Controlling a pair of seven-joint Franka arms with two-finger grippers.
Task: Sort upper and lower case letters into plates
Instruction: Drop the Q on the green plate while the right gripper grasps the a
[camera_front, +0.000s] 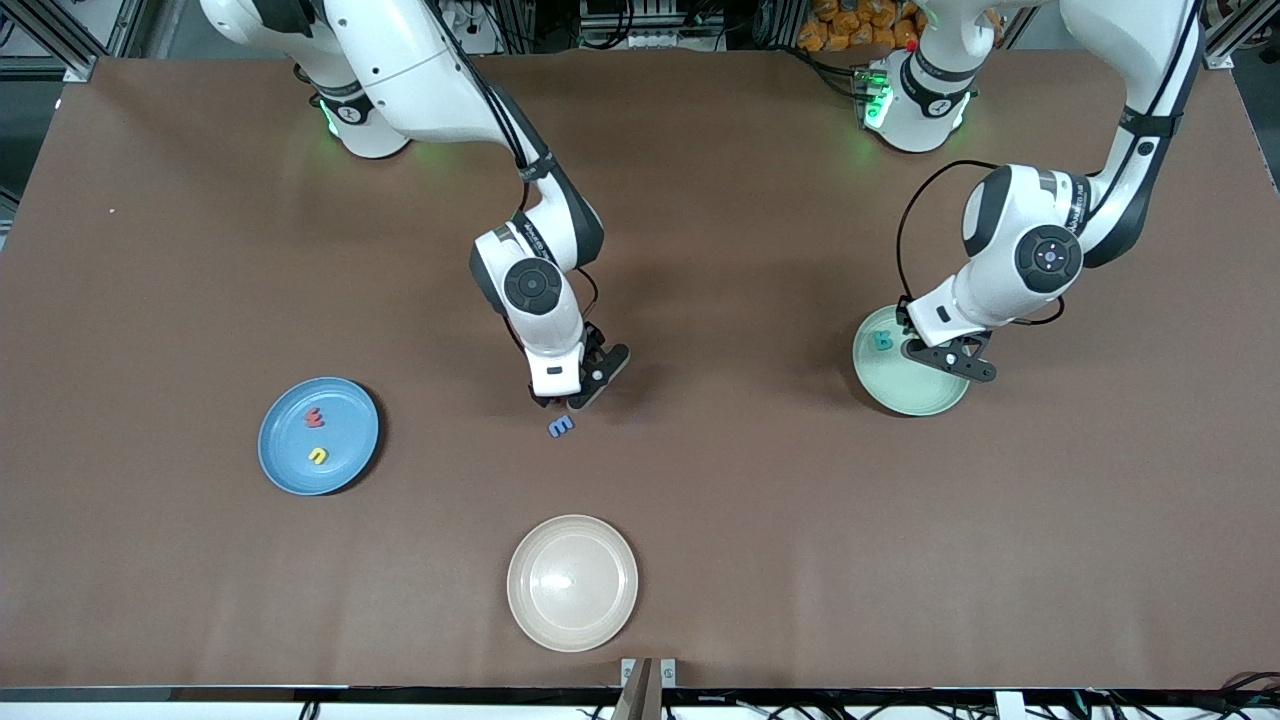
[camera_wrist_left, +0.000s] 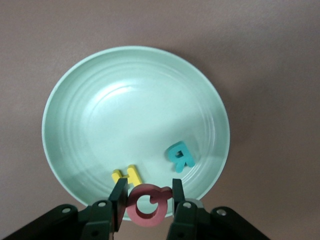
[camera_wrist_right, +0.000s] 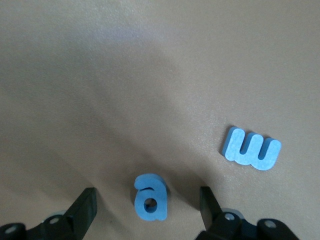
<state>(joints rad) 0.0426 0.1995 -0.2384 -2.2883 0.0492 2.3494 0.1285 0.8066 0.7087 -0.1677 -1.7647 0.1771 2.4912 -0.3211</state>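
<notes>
Left claw (camera_wrist_left: 148, 200) is clamped on a red G (camera_wrist_left: 146, 205), held edge-on between both fingers over the rim of the mint green plate (camera_front: 925, 400) at the left arm's end of the surface (camera_front: 750, 500). Holding it by its outer edges keeps the letter steady for release into the capitals plate, where a yellow H (camera_wrist_left: 127, 175) and a teal R (camera_wrist_left: 180, 156) already lie flat.

Right claw (camera_wrist_right: 147, 210) hangs low over mid-surface with its fingers spread wide to either side of a blue a (camera_wrist_right: 150, 197), which lies flat between them; this straddle suits a pinch across the letter's width. A blue m (camera_wrist_right: 251, 148) lies just beside it, clear of the fingers.

Lower-case letters belong in the blue plate (camera_front: 290, 465) toward the right arm's end, which holds one red letter (camera_front: 315, 418), probably an m, and one yellow letter (camera_front: 318, 455). A cream-beige plate (camera_front: 572, 583) sits nearest the front camera.
</notes>
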